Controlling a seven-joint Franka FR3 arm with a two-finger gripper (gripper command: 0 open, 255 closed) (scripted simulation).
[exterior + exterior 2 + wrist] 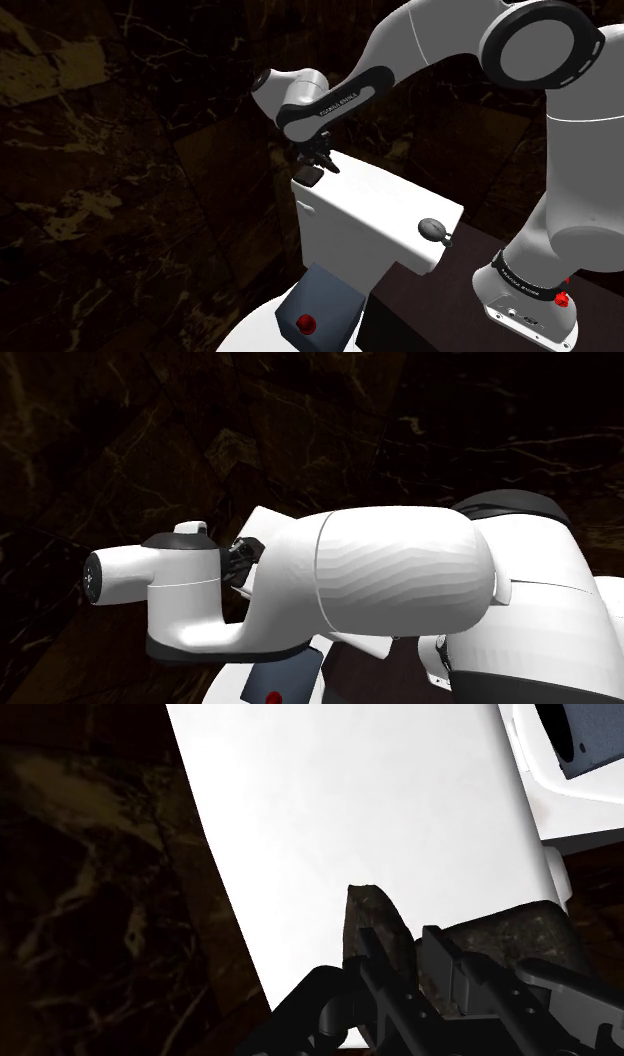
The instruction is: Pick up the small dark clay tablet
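The tablet (372,916) sits just below the fingers of the end effector (400,946), a small dark brown slab with a rough, stony face and a blunt tip poking out past the fingertips. The end effector is narrow, its two black fingers (452,966) not clasping the tablet. From the shoulder view the tablet (308,178) shows as a small dark patch directly under the end effector (318,160), at the far corner of the white cistern lid (380,195). I cannot tell whether it is resting on that lid or just off it.

The lid spreads out flat and plain white beneath the end effector (380,794). Well away from the end effector, toward the arm's base, a dark oval knob (435,229) sits on the same lid near its corner. Below the cistern, on the white rounded seat (255,330), lies a blue-grey box (325,298) carrying a red button (306,323); it is well apart from the end effector and lower than it.

The white arm (430,50) arches over from its base (530,290) and bends down to the end effector. Dark marble wall (100,150) with pale veins stands behind the end effector.
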